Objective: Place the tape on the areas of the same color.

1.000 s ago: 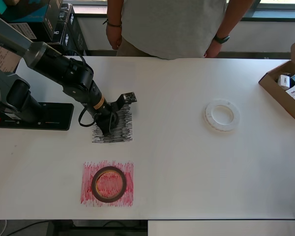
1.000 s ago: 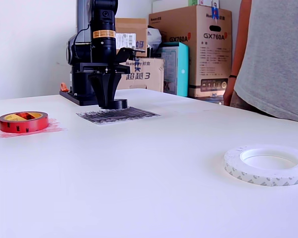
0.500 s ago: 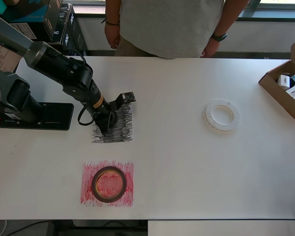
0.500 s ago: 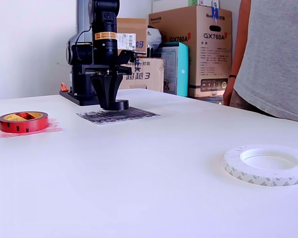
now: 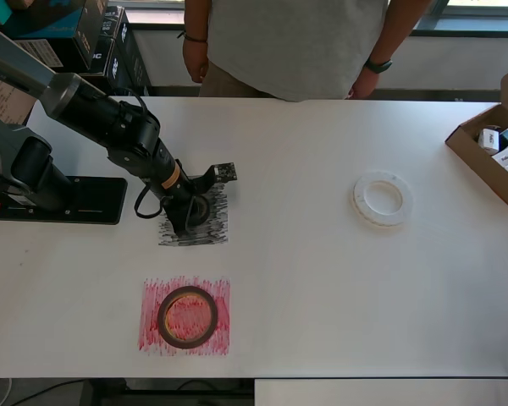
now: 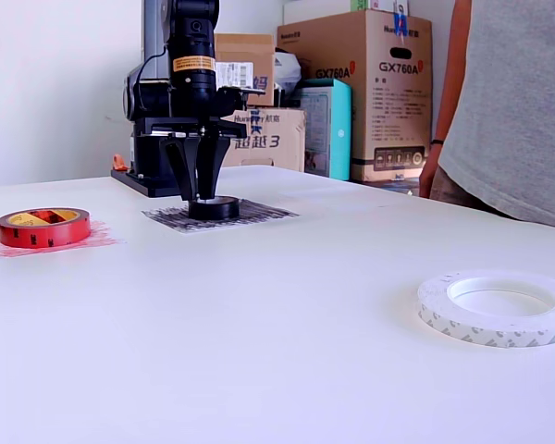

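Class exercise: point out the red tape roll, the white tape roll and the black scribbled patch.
red tape roll (image 5: 187,317): overhead view, ring's rim.
white tape roll (image 6: 496,308): exterior view, ring's outer wall.
black scribbled patch (image 5: 213,222): overhead view, bare scribble.

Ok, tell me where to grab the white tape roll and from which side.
Come straight down from above. The white tape roll lies flat on the table with nothing beside it, so put one finger in its open center hole, one outside, and pinch the ring wall.

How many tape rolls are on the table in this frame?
3. The black roll sits on the black patch under the tool. The red roll lies on the red patch. The white roll lies on bare tabletop. None appears hidden.
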`<state>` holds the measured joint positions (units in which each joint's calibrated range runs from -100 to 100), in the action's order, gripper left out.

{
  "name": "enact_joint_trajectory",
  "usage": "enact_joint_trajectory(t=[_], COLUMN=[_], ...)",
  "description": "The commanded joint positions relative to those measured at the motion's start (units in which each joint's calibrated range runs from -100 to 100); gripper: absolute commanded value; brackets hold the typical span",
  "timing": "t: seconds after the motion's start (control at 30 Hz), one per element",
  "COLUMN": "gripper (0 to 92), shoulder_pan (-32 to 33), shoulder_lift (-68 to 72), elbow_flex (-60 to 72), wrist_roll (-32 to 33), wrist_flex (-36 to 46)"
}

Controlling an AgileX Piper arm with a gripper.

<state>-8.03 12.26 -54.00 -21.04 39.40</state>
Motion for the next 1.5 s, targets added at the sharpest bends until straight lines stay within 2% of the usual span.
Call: enact_joint_trajectory(t=[0.0, 0.33, 0.57, 0.73, 0.8, 0.9, 1.03, 1.17, 1.3, 1.47], gripper=[40.4, 41.9, 42.0, 41.9, 41.9, 41.9, 41.9, 41.8, 41.8, 41.8], shoulder_pan=[0.3, 0.46, 0.94, -0.41, -1.27, -1.75, -1.67, -1.59, -1.91, -1.91], shoulder_lift=[-0.1, -2.43, -14.5, -22.92, -23.3, -20.77, -12.35, -1.87, 10.38, 24.41], elbow_flex=[0.34, 1.25, 0.71, 5.07, 10.43, 22.06, 41.87, 62.77, 81.85, 97.57], wrist_roll=[0.34, 0.26, 0.18, 0.83, 2.8, 5.99, 10.9, 14.42, 16.14, 17.78], wrist_flex=[-0.16, 0.61, 0.78, 1.54, 4.85, 14.1, 28.86, 38.88, 44.48, 47.02])
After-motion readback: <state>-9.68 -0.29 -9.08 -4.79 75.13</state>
